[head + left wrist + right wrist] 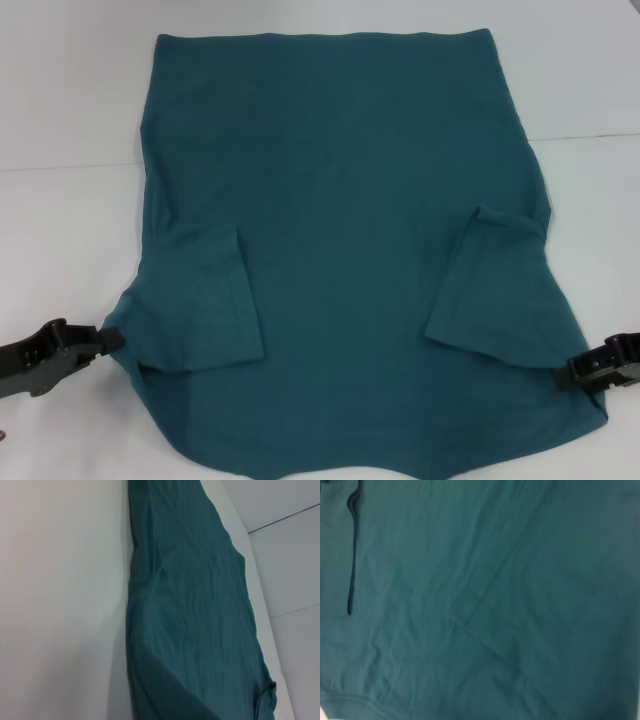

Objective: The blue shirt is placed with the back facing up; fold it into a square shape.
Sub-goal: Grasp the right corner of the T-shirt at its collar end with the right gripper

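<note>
Across the middle of the white counter (70, 90), in the head view, the blue shirt (340, 240) lies spread flat with its plain side up, reaching from the far edge down past the near edge of the picture. Both short sleeves are folded inward onto the body: the left sleeve (200, 300) near the near-left corner, the right sleeve (480, 285) toward the near-right. The left gripper (105, 340) sits at the shirt's left side edge, its black tip touching the cloth at the sleeve fold; whether it pinches the fabric cannot be told. The right gripper (575, 372) sits at the shirt's right side edge, tip against the cloth, and its grip likewise cannot be told.

In the left wrist view, the blue shirt (190, 620) runs as a long band over the white counter (60, 605), wrinkled, with a hem corner visible. The arm's own fingers do not show.

In the right wrist view, the blue shirt (490, 605) fills nearly everything, softly creased, with a sleeve hem (352, 555) seen as a dark seam. No fingers show.
</note>
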Robot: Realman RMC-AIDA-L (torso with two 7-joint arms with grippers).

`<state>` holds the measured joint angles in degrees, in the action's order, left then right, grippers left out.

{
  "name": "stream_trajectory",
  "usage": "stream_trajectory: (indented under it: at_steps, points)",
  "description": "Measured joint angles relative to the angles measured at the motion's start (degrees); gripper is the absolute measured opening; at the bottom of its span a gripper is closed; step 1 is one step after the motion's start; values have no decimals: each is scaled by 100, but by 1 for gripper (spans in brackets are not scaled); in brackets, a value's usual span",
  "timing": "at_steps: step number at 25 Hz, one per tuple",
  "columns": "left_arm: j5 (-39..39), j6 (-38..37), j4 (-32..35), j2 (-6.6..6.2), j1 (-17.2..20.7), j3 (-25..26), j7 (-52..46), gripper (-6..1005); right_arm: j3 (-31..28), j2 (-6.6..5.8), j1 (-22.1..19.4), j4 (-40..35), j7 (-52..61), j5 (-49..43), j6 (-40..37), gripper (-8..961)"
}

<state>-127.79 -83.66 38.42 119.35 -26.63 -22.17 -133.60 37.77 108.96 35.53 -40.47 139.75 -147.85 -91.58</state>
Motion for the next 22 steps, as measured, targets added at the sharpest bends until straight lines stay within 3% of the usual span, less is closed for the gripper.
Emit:
stream_trajectory:
  at_steps: [14, 18, 22]
  points:
    - [-13, -1, -1, 7, 19, 2, -6, 2, -65, -292, -228, -44, 77, -38, -381, 653]
    - [-15, -1, -1, 9, 23, 2, -13, 1, -40, -303, -250, -47, 79, -55, -372, 653]
    - [-8, -1, -9, 9, 25, 2, -17, 1, -35, -219, -230, -48, 79, -162, -298, 654]
